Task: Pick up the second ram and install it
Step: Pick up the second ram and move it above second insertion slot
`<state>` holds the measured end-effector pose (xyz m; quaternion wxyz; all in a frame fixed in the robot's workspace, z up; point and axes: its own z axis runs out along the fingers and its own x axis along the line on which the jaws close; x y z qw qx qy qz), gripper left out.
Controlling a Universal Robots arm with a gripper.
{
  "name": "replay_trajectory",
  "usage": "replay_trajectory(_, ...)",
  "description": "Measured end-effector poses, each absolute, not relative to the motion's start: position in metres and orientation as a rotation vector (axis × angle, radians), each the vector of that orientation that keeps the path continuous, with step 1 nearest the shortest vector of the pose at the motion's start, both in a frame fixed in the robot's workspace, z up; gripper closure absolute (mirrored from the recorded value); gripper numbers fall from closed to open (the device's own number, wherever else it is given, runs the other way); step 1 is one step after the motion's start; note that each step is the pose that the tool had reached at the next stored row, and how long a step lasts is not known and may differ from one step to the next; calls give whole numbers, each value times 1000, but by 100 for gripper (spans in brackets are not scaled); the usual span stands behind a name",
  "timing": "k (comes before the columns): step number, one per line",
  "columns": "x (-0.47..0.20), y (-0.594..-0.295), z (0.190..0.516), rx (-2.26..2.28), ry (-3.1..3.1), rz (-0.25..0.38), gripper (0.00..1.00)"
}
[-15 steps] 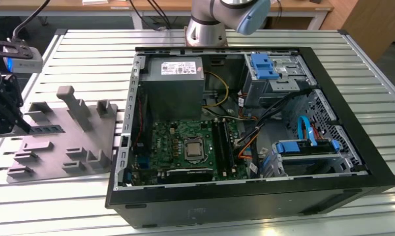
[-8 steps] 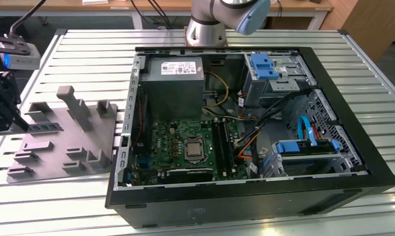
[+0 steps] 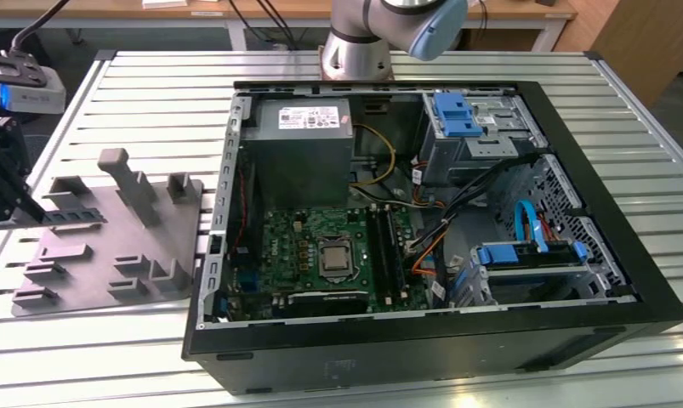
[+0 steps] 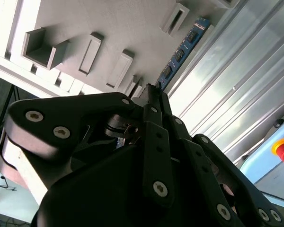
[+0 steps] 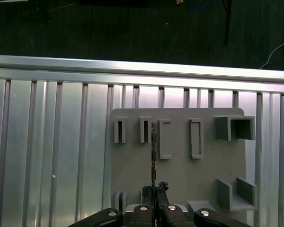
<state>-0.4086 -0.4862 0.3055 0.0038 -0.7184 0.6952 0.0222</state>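
The second ram (image 3: 75,218) is a slim dark stick standing on its long edge over the far left part of the grey fixture tray (image 3: 103,255). My gripper (image 3: 12,208) is at the exterior view's left edge and is shut on one end of the stick. In the second wrist view the stick (image 4: 181,51) runs out from my fingertips (image 4: 151,92) along the tray's edge, its chips showing. The first wrist view has it edge-on (image 5: 153,151) as a thin line above my closed gripper (image 5: 155,190). It no longer rests in the tray.
The open computer case (image 3: 432,221) lies to the exterior view's right of the tray, with the motherboard (image 3: 318,255), its long black memory slots (image 3: 389,246) and the power supply (image 3: 301,144) inside. Upright posts (image 3: 126,183) rise from the tray. The arm's base (image 3: 358,51) stands behind the case.
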Motion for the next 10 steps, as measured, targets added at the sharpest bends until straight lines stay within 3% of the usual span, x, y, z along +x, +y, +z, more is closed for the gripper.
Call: replay_trajectory(10, -409, -486, 322, -2252, 2179, 70, 86)
